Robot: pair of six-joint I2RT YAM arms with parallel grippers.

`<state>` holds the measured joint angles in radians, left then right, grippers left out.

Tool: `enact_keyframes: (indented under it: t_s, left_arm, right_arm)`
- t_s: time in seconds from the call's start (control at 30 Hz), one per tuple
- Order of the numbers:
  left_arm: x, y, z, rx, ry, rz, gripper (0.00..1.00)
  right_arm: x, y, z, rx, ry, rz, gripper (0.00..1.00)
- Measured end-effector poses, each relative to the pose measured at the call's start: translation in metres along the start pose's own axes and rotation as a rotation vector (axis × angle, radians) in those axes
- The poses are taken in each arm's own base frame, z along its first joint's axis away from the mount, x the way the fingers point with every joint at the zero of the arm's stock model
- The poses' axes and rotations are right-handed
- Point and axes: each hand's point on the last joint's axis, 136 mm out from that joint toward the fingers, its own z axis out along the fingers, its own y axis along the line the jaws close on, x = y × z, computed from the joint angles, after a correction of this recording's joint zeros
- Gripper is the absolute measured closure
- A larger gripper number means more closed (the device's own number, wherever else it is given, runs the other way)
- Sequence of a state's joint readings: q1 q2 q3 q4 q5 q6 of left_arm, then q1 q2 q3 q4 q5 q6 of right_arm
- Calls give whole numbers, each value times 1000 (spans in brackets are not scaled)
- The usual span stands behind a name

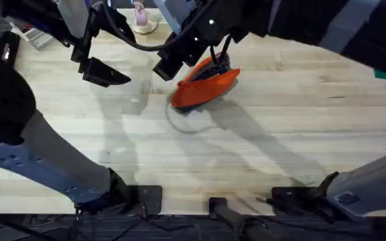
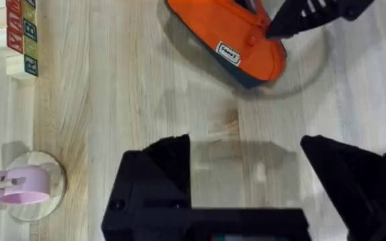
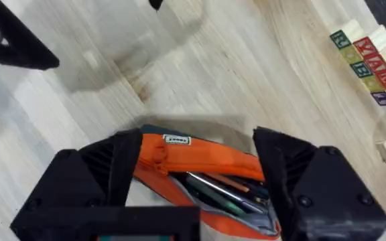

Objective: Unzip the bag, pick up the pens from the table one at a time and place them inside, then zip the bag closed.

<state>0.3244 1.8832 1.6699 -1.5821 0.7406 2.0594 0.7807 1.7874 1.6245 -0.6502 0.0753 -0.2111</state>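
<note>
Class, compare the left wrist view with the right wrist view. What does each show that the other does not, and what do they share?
Left wrist view alone: a pink mug-like object on a round coaster, and the bag seen from outside, its small label facing the camera.

Right wrist view alone: the bag's open mouth, with pens lying inside, between the open right gripper.

Both: the orange bag, the wooden table, the stack of lettered blocks, and the open left gripper, its own fingers apart over bare wood.
</note>
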Motion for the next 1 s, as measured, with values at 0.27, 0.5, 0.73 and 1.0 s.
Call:
enact_keyframes:
  t_s: [0.27,0.5,0.73,1.0]
  left_arm:
    - [0,0,0,0,0,0,7]
    - [0,0,0,0,0,0,6]
    - [0,0,0,0,0,0,5]
    - [0,0,0,0,0,0,6]
  right_arm:
    - [21,5,-1,-19,86,-9,3]
    - [54,48,-10,-165,224,-64,5]
    - [42,55,-9,-199,171,-62,5]
    - [41,56,-9,-205,168,-60,4]
